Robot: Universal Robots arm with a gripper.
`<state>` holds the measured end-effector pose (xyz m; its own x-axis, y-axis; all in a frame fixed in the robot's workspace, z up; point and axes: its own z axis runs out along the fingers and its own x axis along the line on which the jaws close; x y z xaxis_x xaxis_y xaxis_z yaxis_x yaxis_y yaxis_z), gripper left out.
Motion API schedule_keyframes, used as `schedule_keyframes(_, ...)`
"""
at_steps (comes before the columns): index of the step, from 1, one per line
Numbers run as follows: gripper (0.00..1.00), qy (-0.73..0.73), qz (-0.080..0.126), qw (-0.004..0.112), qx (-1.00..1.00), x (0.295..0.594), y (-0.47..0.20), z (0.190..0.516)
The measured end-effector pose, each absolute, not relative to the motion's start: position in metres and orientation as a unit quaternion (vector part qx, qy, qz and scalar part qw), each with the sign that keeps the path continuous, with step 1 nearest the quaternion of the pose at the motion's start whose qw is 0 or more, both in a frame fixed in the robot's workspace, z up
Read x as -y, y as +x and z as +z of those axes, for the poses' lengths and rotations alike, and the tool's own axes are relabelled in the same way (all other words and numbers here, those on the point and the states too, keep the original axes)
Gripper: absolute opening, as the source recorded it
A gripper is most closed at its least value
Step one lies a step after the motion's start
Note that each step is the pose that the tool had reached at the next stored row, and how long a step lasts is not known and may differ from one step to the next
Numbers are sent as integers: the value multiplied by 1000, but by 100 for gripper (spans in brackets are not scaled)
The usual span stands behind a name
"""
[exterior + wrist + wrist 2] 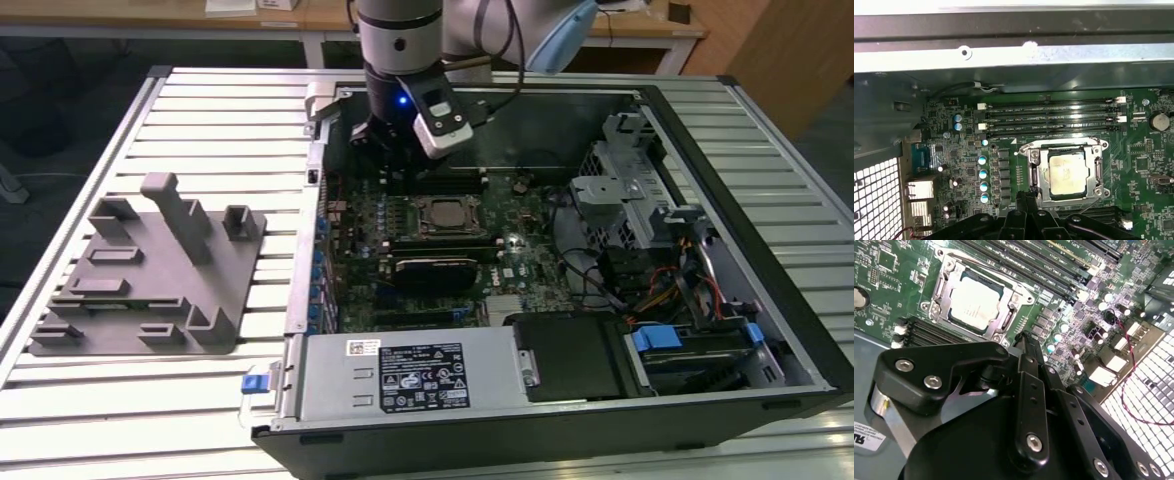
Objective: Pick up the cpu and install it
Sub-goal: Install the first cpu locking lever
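Entry, exterior view read left to right, every place taken from the socket (445, 216). Well off to the socket's left in the exterior view, outside the computer case (304, 290), the grey fixture tray (134, 290) is noted, far from the work. Between the case wall and the socket a row of blue capacitors (983, 173) is recorded. A sideways drift of the arm at low height could shear one of these. The cpu (1066, 172) is seen lying inside the socket, silver top up, framed by the metal retention bracket (1040, 172). Whether that bracket is latched cannot be told. The gripper (1026, 200) is held above the board near the socket and clear of the cpu, its fingers drawn together with nothing between them. Main risk judged: if the closed fingers are brought down on the chip while it sits slightly skewed, the contacts beneath could be bent. A scrape across the lid or a knock on the bracket is also possible. Just beyond the socket the memory slots (1054, 117) lie close enough to be struck by the finger linkages. To the socket's right, loose cables (663, 292) and the drive cage (627, 170) are noted, where a wide arm swing could snag.
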<state>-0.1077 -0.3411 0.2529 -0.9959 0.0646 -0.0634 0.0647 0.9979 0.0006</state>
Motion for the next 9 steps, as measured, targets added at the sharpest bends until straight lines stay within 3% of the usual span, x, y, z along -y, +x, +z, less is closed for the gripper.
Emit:
schedule_keyframes(6,11,32,0,33,-999,341,-117,253)
schedule_keyframes(9,11,33,11,32,-999,341,-117,253)
